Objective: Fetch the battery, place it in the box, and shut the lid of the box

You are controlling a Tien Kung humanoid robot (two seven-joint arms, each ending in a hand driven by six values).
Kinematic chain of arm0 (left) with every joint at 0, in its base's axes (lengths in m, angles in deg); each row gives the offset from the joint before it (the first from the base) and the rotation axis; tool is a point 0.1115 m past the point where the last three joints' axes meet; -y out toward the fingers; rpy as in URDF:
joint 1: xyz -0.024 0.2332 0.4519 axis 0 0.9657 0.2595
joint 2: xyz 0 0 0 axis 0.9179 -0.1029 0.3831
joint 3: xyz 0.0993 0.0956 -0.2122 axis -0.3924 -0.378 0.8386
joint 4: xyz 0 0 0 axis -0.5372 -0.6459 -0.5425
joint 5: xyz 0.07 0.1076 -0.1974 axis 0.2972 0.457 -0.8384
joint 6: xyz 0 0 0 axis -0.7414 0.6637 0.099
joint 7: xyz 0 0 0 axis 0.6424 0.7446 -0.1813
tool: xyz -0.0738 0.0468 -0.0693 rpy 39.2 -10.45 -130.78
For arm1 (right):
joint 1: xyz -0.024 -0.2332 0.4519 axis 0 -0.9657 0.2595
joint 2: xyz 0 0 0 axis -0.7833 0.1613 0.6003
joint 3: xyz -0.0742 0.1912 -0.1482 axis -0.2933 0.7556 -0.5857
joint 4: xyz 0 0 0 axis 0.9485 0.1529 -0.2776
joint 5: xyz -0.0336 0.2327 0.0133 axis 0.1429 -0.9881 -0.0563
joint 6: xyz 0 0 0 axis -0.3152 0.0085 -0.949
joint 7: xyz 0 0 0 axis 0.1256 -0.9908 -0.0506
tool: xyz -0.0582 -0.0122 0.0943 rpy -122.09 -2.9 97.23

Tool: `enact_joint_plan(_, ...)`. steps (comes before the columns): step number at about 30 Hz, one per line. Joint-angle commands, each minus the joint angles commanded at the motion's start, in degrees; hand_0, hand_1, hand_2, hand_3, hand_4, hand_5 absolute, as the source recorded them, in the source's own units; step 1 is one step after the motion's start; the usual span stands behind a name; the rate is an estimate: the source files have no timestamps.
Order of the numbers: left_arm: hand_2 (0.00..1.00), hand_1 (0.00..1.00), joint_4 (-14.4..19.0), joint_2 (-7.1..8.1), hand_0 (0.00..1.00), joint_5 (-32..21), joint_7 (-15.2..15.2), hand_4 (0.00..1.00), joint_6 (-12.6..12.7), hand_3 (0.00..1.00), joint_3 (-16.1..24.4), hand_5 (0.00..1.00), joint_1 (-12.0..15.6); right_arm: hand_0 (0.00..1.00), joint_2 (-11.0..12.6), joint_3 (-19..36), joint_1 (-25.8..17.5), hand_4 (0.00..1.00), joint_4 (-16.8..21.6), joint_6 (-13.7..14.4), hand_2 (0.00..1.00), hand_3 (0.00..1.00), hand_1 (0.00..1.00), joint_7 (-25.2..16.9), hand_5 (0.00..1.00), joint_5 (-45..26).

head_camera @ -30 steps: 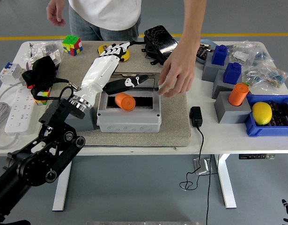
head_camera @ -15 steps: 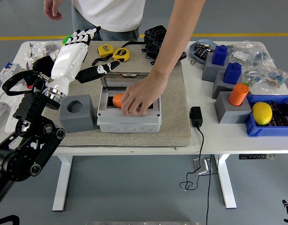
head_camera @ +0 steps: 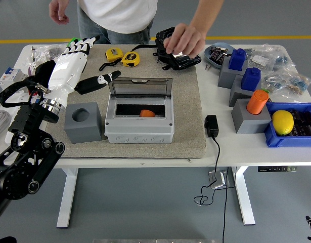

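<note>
I see the orange battery (head_camera: 147, 113) lying inside the grey box (head_camera: 139, 129), whose hinged lid (head_camera: 140, 87) stands open. My left hand (head_camera: 74, 65) hovers empty, fingers extended, beside it. The lid looks light and rigid, so I'd push its top edge down.

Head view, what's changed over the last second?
The left hand pulled back left off the box, fingers open. The person's hand pushed the orange battery down inside, then withdrew to the far side. The lid stays open; the grey block hasn't moved.
</note>
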Motion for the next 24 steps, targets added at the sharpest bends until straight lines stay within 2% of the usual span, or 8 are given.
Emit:
enact_joint_plan(8, 0.998, 0.998, -0.3, -0.18, 0.998, -0.5, -0.8, 0.998, -0.8, 0.998, -2.5, 0.998, 0.2, 0.845, 0.0, -0.7, 0.1, 0.998, 0.0, 0.1, 0.767, 0.801, 0.802, 0.0, 0.998, -0.4)
enact_joint_plan(14, 0.998, 0.998, -0.2, -0.41, 0.998, -3.0, -1.7, 0.998, -2.7, 0.998, -4.4, 0.998, 0.1, 0.845, 0.0, -0.8, 0.1, 0.998, 0.0, 0.1, 0.767, 0.801, 0.802, 0.1, 0.998, -0.5)
enact_joint_plan(20, 0.998, 0.998, 0.9, -0.44, 0.998, -4.0, -2.9, 0.998, -4.4, 0.998, -6.4, 0.998, 0.1, 0.846, 0.0, -0.9, 0.1, 0.998, 0.0, 0.1, 0.767, 0.801, 0.803, 0.1, 0.998, -0.6)
enact_joint_plan(24, 0.998, 0.998, 0.5, -0.38, 0.998, -4.4, -3.8, 0.998, -5.5, 0.998, -7.6, 0.998, -0.1, 0.845, 0.0, -1.0, 0.3, 0.998, 0.0, 0.1, 0.767, 0.800, 0.803, 0.1, 0.998, -0.7)
